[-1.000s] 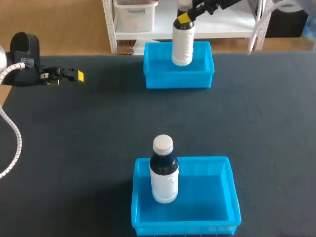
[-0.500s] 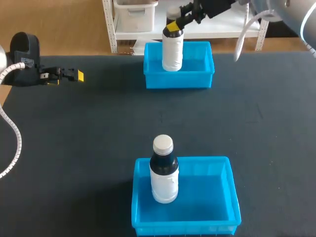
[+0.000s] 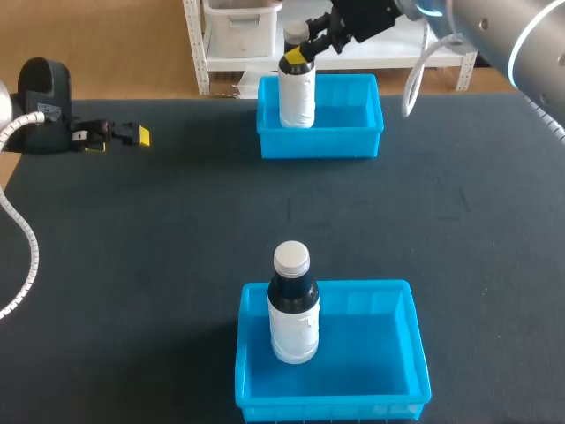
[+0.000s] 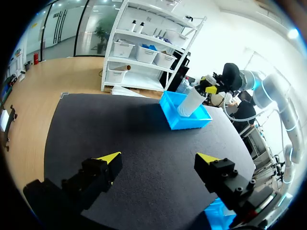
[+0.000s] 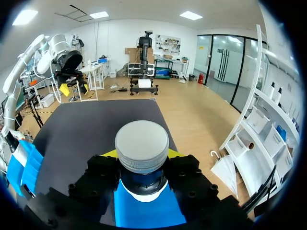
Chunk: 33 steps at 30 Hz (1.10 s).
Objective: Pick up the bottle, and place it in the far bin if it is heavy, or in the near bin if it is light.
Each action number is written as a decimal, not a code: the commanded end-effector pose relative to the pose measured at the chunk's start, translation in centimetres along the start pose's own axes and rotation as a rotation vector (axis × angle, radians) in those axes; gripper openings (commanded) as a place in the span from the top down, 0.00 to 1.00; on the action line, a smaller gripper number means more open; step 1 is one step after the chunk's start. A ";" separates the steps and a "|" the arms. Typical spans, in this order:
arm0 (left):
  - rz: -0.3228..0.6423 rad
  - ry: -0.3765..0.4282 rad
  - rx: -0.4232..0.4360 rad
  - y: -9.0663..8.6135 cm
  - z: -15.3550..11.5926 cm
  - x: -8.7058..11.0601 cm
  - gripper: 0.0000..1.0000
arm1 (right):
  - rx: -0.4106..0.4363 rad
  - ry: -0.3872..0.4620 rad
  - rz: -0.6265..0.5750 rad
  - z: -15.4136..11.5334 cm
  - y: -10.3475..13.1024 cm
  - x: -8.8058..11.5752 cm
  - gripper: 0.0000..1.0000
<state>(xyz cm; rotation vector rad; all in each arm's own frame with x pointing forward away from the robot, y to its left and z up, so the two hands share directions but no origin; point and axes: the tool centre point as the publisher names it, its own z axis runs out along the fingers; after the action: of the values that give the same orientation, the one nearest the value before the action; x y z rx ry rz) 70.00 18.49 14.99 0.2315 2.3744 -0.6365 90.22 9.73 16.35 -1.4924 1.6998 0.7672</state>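
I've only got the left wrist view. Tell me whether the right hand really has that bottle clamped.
Observer: Yes. The right wrist view shows the right hand clamping the bottle by its dark neck from both sides, just under the cap.
Operator: Say where it sits.
Observer: Head view: its base is inside the far bin, at the left end; contact with the floor is unclear.
Operator: Now the other bin.
Observer: A second bottle stands upright in the near bin, toward its left side.
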 end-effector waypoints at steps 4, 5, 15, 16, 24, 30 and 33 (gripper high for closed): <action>0.000 0.000 0.000 0.0 0.0 0.0 0.00 | -0.225 0.010 -0.009 1.2 -1.4 -0.3 1.00; 0.000 0.000 0.000 0.0 0.0 0.0 0.00 | -0.227 0.010 -0.010 1.3 -1.4 -0.2 1.00; 0.000 0.000 0.000 0.0 0.0 0.0 0.00 | -0.238 0.011 -0.011 1.9 -1.7 0.3 1.00; 0.000 0.000 0.000 0.0 0.0 0.0 0.00 | -0.241 0.010 -0.011 1.9 -1.7 0.4 1.00; 0.000 0.000 0.000 0.0 0.0 0.0 0.00 | -0.253 -0.003 -0.001 2.4 -1.8 1.1 1.00; 0.000 0.000 0.000 0.0 0.0 0.0 0.00 | -0.260 -0.001 0.009 2.6 -1.8 1.7 0.83; 0.000 0.000 0.000 0.0 0.0 0.0 0.00 | -0.263 0.002 0.014 2.6 -1.8 1.9 0.56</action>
<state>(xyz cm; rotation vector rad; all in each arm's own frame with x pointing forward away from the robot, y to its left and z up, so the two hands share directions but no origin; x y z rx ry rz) 70.00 18.49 14.99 0.2315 2.3744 -0.6365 91.14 10.30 13.31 -1.4589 1.7158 0.7365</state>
